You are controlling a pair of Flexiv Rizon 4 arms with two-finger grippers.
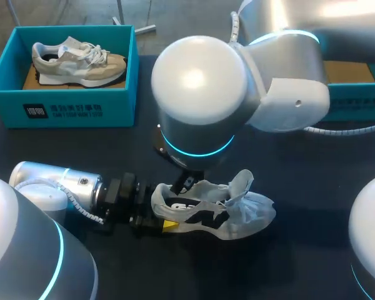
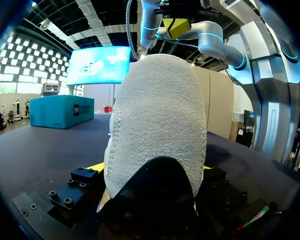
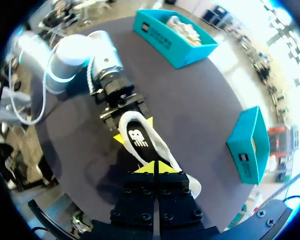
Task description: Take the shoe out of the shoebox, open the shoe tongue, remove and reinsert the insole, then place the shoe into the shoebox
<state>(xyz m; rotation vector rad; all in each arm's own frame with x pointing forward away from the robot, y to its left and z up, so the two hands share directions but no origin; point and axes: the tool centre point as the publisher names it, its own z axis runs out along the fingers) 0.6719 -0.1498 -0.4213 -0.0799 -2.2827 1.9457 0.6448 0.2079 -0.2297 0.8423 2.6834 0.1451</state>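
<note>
Head view: the shoe (image 1: 212, 212), pale grey with dark panels, lies on the table (image 1: 312, 169) at lower centre, well apart from the shoebox (image 1: 62, 112) at upper left. Its tongue (image 1: 240, 182) is flared open, so the first two steps look done. Left wrist view: the left gripper (image 2: 151, 168) has its jaws clamped on the heel. Right wrist view: the right gripper (image 3: 155, 169) hangs over the shoe's throat, jaws together. The insole (image 3: 136, 137) lies inside the shoe, ahead of the gripper—whether already reseated, I cannot tell. Boxing the shoe remains.
</note>
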